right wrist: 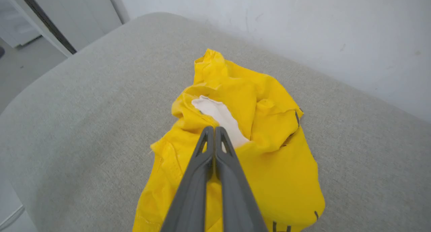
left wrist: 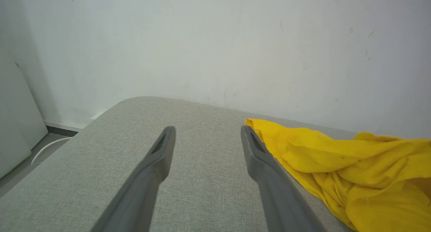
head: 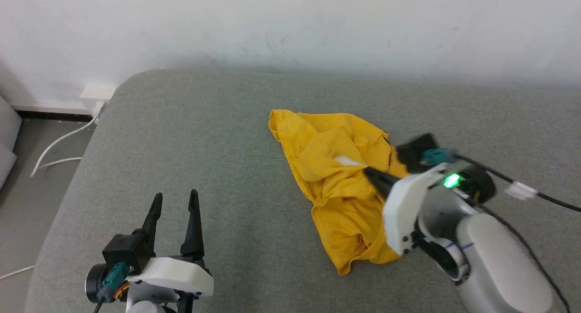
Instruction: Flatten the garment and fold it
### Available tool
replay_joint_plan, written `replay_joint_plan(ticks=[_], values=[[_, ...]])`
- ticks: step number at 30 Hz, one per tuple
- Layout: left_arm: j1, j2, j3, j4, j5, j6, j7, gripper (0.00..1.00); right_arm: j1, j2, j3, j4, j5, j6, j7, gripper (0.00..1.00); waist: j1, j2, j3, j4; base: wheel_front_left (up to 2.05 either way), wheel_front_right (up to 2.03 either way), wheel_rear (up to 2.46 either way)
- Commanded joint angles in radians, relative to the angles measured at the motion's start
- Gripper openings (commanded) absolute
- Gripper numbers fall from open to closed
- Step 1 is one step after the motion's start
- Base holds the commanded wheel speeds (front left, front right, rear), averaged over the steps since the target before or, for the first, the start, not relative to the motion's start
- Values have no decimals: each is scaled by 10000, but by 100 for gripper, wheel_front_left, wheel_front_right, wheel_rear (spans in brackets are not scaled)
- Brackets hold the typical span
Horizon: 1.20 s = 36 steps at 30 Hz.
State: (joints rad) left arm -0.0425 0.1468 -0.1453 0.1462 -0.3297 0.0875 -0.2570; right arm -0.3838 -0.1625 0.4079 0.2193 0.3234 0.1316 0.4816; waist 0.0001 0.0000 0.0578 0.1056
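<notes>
A crumpled bright yellow cotton T-shirt (head: 336, 186) is seen lying in a heap on a grey woven upholstered surface (head: 181, 131), right of centre and well apart from the white wall (head: 290, 27) behind. Its shape cannot be read: sleeves, neck and hem are lost in the folds. Of the print, only a white patch (head: 346, 160) is exposed near the middle. A few dark marks are glimpsed in the right wrist view, cut off at the bottom edge. The shirt's near right part is covered in the head view by the right arm. The right gripper (head: 366, 170) is laid over the heap with its two dark fingers pressed together, their tips against the cloth just beside the white patch. Whether a fold is pinched between them cannot be made out. The left gripper (head: 175, 194) is held at the lower left, well apart from the shirt, with its fingers spread wide and nothing between them. In the left wrist view the shirt is cut off by the right edge.
</notes>
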Motion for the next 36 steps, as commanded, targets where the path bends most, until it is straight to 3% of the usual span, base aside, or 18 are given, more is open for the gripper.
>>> replay_joint_plan(ticks=[1,9,15,16,17,25,29,36], values=[[-23,-54,57,12,110,-87,-47,100,333,52,-493,-263,-24,-9,-284,0,-1,0,-47,-163,0,0,0],[117,-108,252,-14,188,-194,-47,100,3347,689,-3865,-1905,-552,-9,-935,0,-1,0,-87,-734,0,0,0],[147,-124,279,18,222,-262,-47,100,5441,1031,-4682,-2294,-783,-9,-663,3,-1,0,-83,-920,0,0,0],[151,-124,289,25,222,-274,-47,100,5622,1057,-4655,-2293,-796,-9,-648,36,-1,0,-84,-937,0,0,0],[153,-125,293,37,222,-286,-47,100,5722,1078,-4635,-2334,-783,-9,-729,100,-1,0,-83,-948,0,0,0],[160,-190,282,118,229,-333,-47,100,4875,1119,-4519,-2907,-407,-9,-2370,100,-1,0,-168,-908,0,0,0],[94,-243,249,102,236,-355,-47,100,3853,1019,-4481,-2065,-415,-9,-1874,100,-1,0,-88,-794,0,0,0],[-207,-376,152,100,286,-476,-47,100,1684,78,-4398,405,16,-9,-416,100,-1,0,373,-494,0,0,0]])
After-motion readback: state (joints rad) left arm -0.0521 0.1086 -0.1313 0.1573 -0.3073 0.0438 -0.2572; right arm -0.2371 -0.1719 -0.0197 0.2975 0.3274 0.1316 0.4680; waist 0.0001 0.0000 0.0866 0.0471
